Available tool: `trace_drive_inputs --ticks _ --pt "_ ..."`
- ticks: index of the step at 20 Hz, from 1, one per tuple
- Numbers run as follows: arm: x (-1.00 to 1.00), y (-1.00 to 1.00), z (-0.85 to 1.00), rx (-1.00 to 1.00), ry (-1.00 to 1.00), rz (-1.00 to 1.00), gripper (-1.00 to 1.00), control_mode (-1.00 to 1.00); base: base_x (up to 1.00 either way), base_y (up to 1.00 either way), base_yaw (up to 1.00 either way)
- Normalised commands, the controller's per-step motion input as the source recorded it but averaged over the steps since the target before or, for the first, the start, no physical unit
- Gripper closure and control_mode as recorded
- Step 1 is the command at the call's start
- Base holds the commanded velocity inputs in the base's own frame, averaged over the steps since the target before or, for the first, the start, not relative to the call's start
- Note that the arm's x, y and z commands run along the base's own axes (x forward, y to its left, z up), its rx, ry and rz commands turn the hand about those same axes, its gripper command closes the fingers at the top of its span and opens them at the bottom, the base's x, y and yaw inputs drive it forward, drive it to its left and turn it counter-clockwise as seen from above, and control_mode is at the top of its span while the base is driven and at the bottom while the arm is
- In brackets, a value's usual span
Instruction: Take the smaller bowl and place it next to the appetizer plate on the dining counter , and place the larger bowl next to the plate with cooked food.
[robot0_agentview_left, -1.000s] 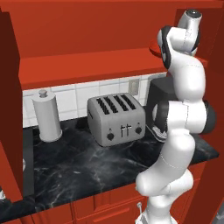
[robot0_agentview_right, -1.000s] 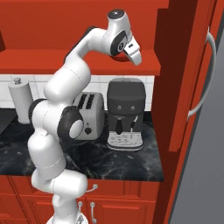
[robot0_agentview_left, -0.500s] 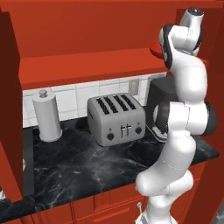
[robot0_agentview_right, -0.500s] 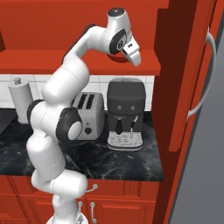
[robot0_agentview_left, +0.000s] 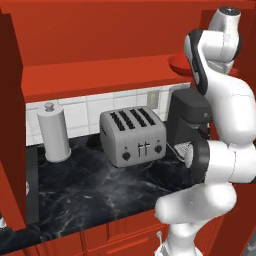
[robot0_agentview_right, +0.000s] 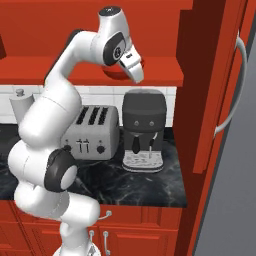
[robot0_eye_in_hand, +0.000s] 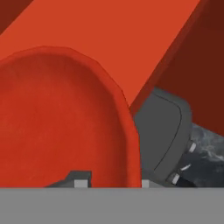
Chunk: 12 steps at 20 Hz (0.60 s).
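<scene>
Red throughout: cabinets, shelf, and one small red bowl (robot0_eye_in_hand: 61, 122), glossy and shallow, at the shelf's front edge above the coffee machine (robot0_agentview_right: 144, 131). In the left base view a sliver of the bowl (robot0_agentview_left: 179, 64) shows behind the arm's upper link; in the right base view the bowl (robot0_agentview_right: 116, 73) is mostly hidden by the wrist.

Gripper (robot0_agentview_right: 136, 76) sits at the bowl's rim, tilted downward. In the hand view the two finger tips (robot0_eye_in_hand: 79, 181) are cut off at the bottom, one inside the bowl and one just outside its wall, narrowly spaced astride the rim; it reads as a pinch on the bowl.

Count on the black marble counter (robot0_agentview_left: 100, 190): one four-slot steel toaster (robot0_agentview_left: 134, 136), one coffee machine, one paper towel roll (robot0_agentview_left: 54, 132) on its stand. Toaster stands between roll and coffee machine, apart from both.

Coffee machine (robot0_agentview_left: 189, 120) is half covered by the arm in the left base view. Towel roll (robot0_agentview_right: 20, 102) is partly blocked by the arm in the right base view.
</scene>
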Motion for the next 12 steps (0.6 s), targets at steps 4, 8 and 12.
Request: trace_drive_inputs --ticks 4,8,12 --pt "-1.00 0.58 -0.13 -0.01 -0.07 0.00 1.00 -1.00 0.00 0.00 0.00" --pt "-1.00 0.50 0.00 0.00 -0.15 0.00 1.00 -1.00 0.00 0.00 0.00" --pt "-1.00 0.26 0.00 0.01 -0.07 0.08 1.00 -1.00 0.00 0.00 0.00"
